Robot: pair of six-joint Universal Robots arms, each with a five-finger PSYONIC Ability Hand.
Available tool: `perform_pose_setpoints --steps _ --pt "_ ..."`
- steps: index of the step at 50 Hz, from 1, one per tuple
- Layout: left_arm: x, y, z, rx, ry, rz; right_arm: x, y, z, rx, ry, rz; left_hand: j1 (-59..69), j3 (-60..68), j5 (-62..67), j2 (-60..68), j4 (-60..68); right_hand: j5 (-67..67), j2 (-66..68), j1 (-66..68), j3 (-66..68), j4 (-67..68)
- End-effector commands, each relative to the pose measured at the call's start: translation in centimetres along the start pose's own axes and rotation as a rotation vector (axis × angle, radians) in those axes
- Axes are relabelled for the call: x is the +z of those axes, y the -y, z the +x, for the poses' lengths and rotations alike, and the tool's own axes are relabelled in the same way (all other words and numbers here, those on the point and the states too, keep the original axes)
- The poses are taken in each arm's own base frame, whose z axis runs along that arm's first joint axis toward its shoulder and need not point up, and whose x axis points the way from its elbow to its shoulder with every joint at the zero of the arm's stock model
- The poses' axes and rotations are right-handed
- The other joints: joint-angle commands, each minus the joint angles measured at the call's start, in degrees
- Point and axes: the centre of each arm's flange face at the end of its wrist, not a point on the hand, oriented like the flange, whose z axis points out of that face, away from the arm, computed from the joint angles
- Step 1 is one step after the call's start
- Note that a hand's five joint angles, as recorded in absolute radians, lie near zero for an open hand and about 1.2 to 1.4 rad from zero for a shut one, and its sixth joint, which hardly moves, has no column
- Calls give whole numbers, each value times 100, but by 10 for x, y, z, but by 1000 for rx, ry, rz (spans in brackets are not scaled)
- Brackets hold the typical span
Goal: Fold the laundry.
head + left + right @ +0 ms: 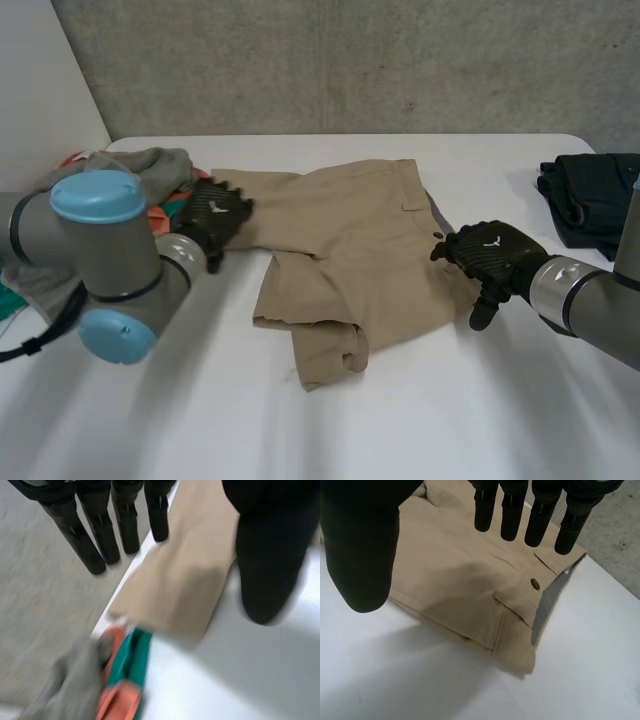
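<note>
Tan trousers (350, 250) lie folded and rumpled in the middle of the white table (450, 400), one leg end bunched toward the front. My left hand (213, 218) hovers over their left end, fingers straight and thumb apart, with the tan cloth (185, 580) below the left hand (125, 525) and nothing pinched. My right hand (490, 258) is at the trousers' right edge. There the right hand (365, 545) spreads open above the waistband (460, 580), near a pocket flap with a dark button (535, 584).
A pile of grey, teal and orange clothes (150, 165) sits at the back left, just beyond the left hand; the same pile (115, 680) lies past the trouser end. A dark folded garment (590, 195) rests at the right edge. A concrete wall stands behind the table.
</note>
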Motion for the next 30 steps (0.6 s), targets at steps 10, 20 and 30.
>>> perform_pose_setpoints --steps 10,20,30 --pt "-109 93 126 -105 -474 199 5 -4 20 31 -60 -22 1369 909 1000 986 942 262 479 372 342 374" --pt "-131 106 156 34 -510 288 15 -13 21 9 -55 -62 1792 1332 1423 1409 1365 313 530 422 392 424" --pt "-92 85 166 39 -369 151 16 -16 19 10 -51 -70 1825 1365 1457 1442 1398 313 529 422 392 424"
